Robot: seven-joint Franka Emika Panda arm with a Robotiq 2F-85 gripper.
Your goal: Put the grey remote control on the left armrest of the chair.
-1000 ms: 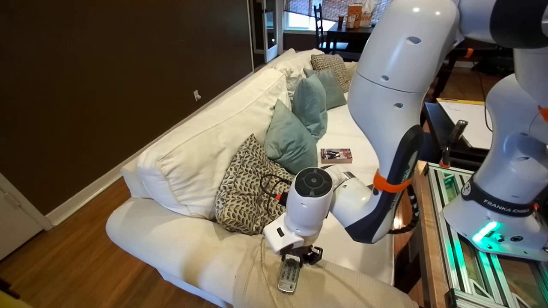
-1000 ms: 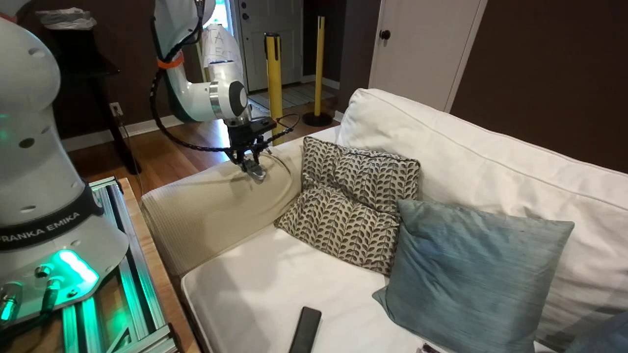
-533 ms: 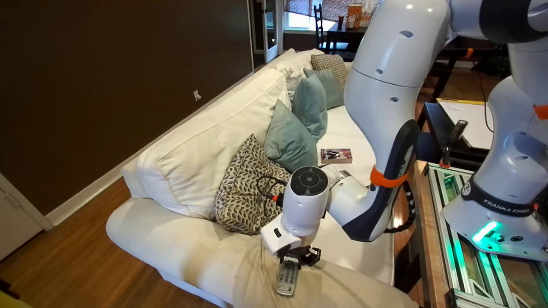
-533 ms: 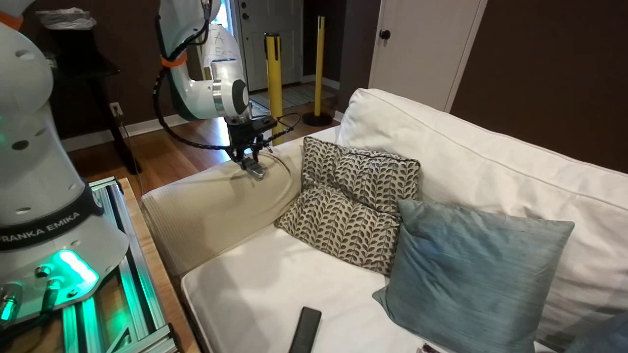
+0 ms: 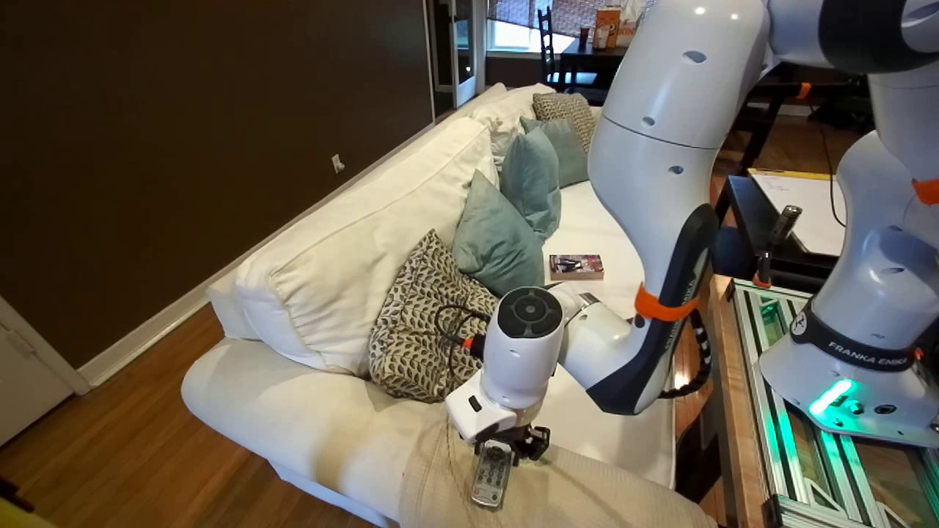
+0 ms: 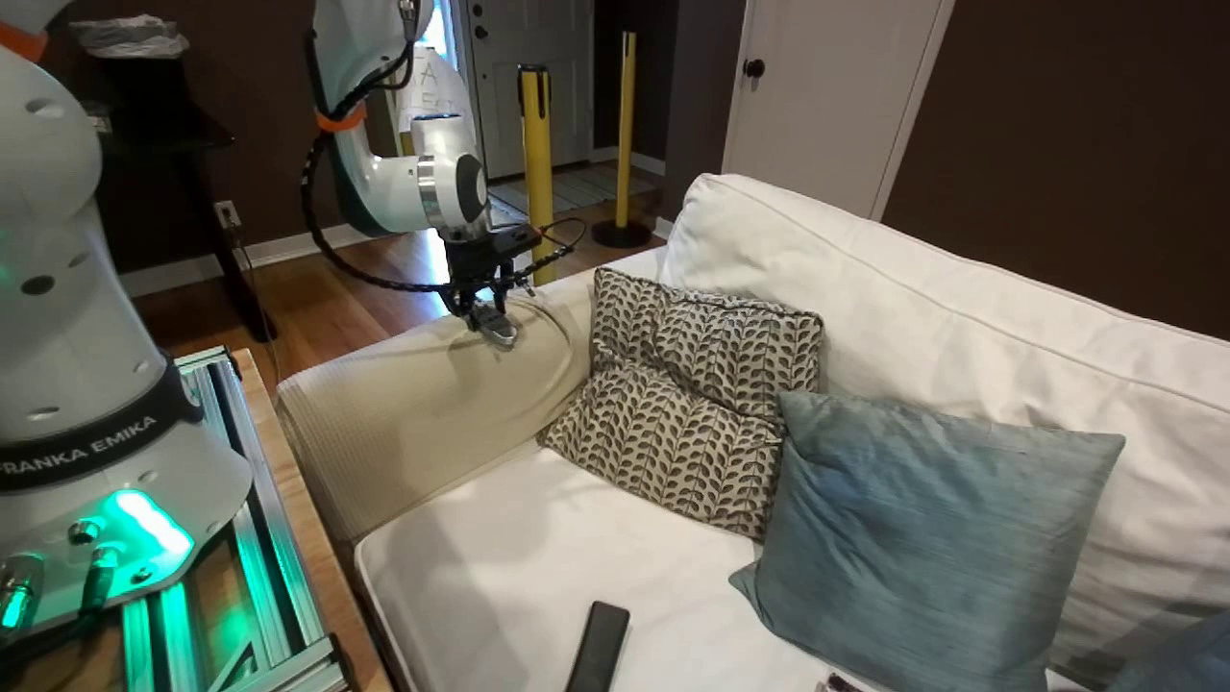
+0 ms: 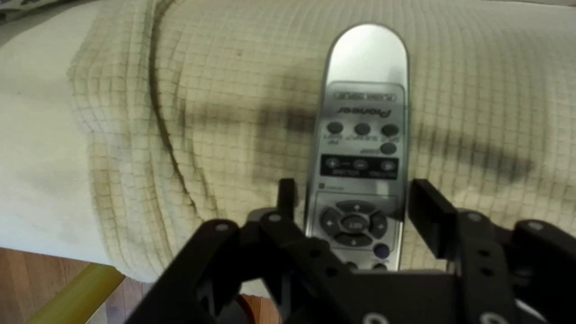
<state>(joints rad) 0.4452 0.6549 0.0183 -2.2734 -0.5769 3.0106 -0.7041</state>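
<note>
The present step, as I judge it, is the setting down of the grey remote control (image 7: 360,148) on the left armrest (image 5: 374,433). The hand (image 7: 354,200) is directly above this armrest, and the remote passes between its fingers (image 7: 288,198), reaching out on both sides of the hand. The fingers are parted only slightly wider than the remote: in the wrist view a narrow strip of the cloth cover (image 7: 243,153) shows between one finger and the remote, while on the opposite side they are so near that a touch is not clear to me. Therefore I believe that the hand has no firm hold on it. Whether the remote rests fully on the cloth below the hand, I cannot say. The black remote (image 6: 598,649) lies well apart from the hand, lower, on the seat (image 6: 509,567), and is not for this task.

The next move would call for parting the fingers some more, then lifting the hand straight up, so that no finger drags the remote along the rounded top.
</note>
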